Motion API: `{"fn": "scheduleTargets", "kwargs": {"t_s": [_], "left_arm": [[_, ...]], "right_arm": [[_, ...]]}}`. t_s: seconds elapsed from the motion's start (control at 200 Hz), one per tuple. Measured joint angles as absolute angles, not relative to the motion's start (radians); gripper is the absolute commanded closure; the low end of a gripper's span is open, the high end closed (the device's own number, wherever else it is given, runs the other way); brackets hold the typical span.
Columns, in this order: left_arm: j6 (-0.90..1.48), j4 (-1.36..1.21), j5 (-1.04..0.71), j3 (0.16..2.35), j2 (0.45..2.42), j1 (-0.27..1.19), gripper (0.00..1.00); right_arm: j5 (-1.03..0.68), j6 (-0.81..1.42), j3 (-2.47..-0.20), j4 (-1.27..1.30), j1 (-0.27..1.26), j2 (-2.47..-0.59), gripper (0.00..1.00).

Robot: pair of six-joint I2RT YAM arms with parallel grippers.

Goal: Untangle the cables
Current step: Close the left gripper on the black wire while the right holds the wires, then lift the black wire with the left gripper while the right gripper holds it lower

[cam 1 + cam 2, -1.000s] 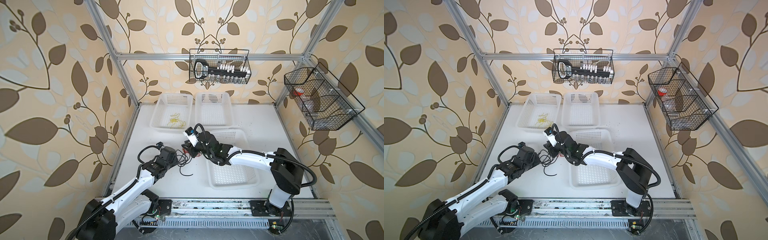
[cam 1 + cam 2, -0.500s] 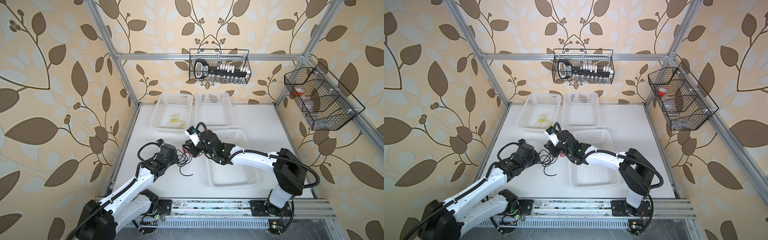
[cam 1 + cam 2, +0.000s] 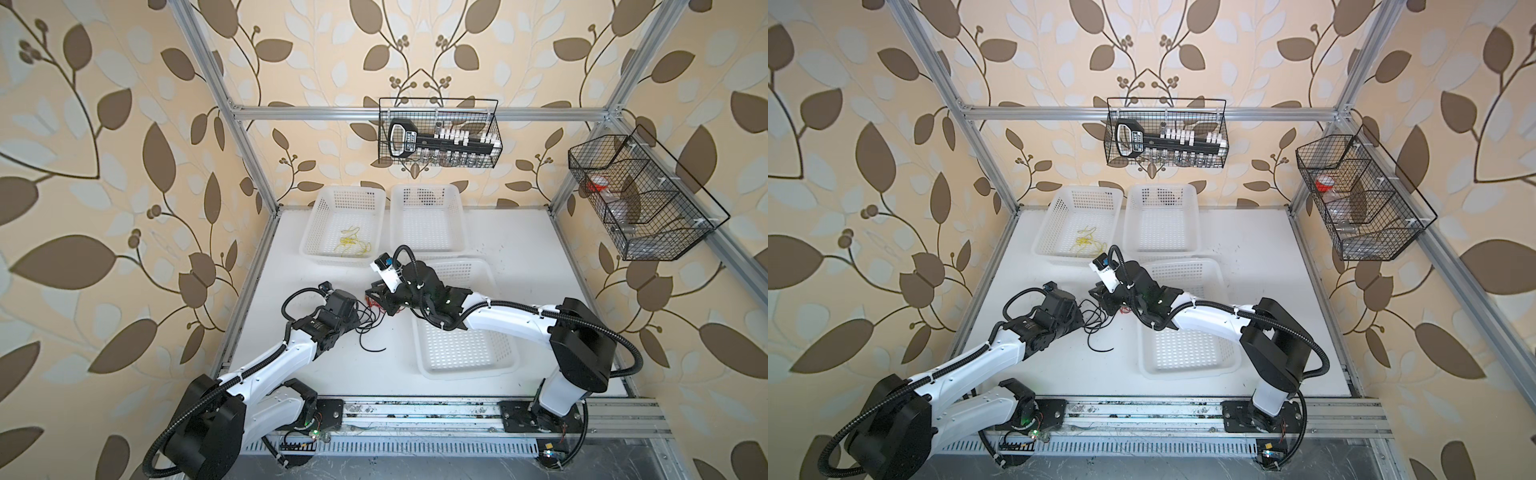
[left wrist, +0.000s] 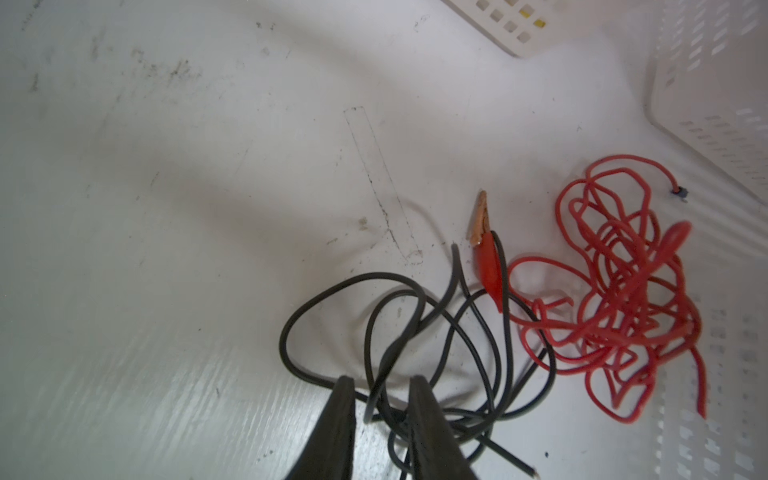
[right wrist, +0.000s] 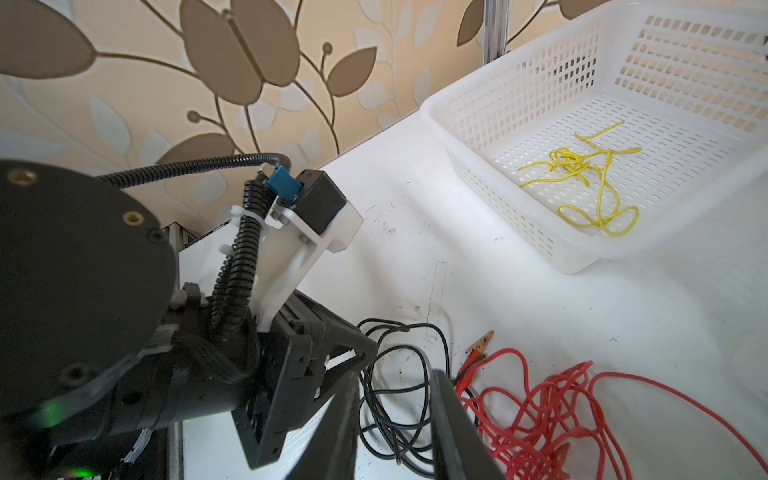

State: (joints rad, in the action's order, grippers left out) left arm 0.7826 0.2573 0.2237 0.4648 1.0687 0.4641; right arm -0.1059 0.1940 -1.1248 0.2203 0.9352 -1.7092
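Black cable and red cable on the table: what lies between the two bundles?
In the left wrist view, a red-sleeved alligator clip lies between the black cable and the red cable.

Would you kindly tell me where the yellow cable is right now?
In both top views, the yellow cable lies inside the back-left white basket.

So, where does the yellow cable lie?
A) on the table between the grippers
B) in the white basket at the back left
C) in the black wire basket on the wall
B: in both top views the yellow cable lies inside the white basket at the back left.
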Motion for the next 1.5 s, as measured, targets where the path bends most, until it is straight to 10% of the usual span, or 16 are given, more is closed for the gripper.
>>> {"fn": "scheduleTargets", "kwargs": {"t_s": [0.365, 1.5], "left_arm": [[0.76, 0.213, 0.247, 0.455, 1.09, 0.464, 1.0], [0.569, 0.395, 0.151, 0.696, 0.781, 0.464, 1.0]], "right_arm": [[-0.106, 0.194, -1.124, 0.22, 0.935, -1.709, 0.7], [-0.241, 0.202, -1.118, 0.21, 0.918, -1.661, 0.61]]}}
